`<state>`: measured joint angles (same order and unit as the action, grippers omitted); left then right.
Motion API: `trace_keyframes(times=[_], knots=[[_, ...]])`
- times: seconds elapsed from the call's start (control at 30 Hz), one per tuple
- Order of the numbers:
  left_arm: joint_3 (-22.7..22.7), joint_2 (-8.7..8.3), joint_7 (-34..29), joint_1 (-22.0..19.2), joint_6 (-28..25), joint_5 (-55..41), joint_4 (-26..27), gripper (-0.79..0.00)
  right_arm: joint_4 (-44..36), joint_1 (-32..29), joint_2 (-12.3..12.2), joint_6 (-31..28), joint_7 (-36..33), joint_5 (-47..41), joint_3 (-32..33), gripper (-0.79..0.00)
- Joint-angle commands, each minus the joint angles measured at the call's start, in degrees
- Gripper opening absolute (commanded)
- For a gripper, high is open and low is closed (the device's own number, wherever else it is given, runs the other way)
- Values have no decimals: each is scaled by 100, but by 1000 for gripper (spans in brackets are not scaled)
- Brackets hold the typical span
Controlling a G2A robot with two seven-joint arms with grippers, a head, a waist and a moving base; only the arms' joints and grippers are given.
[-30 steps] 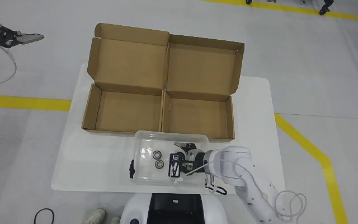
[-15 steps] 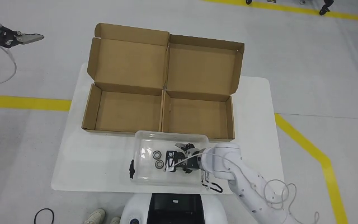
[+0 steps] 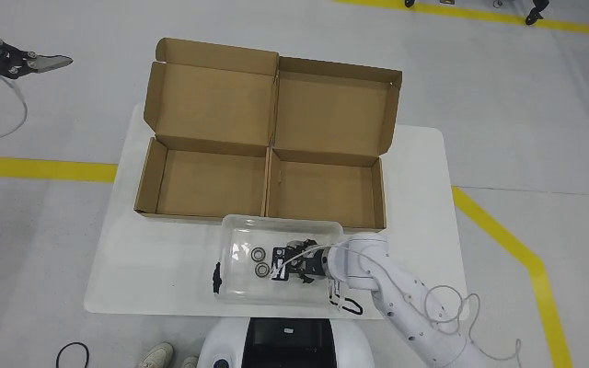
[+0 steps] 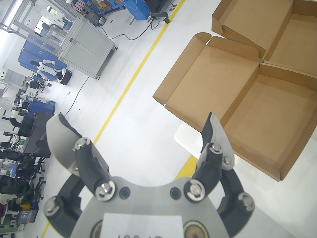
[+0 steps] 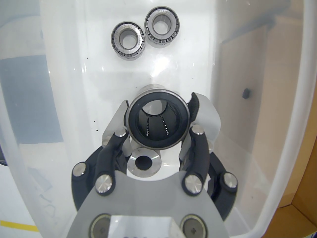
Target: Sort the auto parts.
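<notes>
A clear plastic bin [image 3: 237, 224] stands at the table's near edge. In it my right gripper [image 5: 159, 101] is closing on a steel linear bearing [image 5: 135, 127] with a black end ring, one finger against each side. Under the gripper lies a second metal sleeve [image 5: 143, 164]. Two tapered roller bearings [image 5: 128, 40] [image 5: 162, 25] lie flat side by side just beyond the fingertips; from above they show as a pair [image 3: 260, 261] left of the right gripper [image 3: 296, 263]. My left gripper [image 4: 136, 125] is open and holds nothing, high off the table's far left corner [image 3: 37, 63].
Two open cardboard boxes [image 3: 207, 184] [image 3: 327, 193] sit side by side behind the bin, lids folded back, both with bare floors. The left box [image 4: 260, 115] lies ahead of the left gripper. A small black part [image 3: 217, 276] lies by the bin's left wall.
The right gripper has moved farther down into the bin and its fingers have come in against the linear bearing. The left arm has kept still.
</notes>
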<state>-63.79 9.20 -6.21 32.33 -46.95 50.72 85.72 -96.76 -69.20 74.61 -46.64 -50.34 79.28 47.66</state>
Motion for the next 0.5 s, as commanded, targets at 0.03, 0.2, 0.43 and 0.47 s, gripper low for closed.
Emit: trace_keyframes(times=[0.03, 0.2, 0.43, 0.47], knots=[[0, 0, 0, 0, 0, 0, 0, 0, 14, 15, -20, -37, 127, -76, 26, -785], [0, 0, 0, 0, 0, 0, 0, 0, -292, -76, -81, -30, 306, 2, 105, -785], [0, 0, 0, 0, 0, 0, 0, 0, -486, -164, -169, -348, 1313, -385, 374, -785], [0, 0, 0, 0, 0, 0, 0, 0, -499, -163, -179, -385, 1502, -454, 424, -785]])
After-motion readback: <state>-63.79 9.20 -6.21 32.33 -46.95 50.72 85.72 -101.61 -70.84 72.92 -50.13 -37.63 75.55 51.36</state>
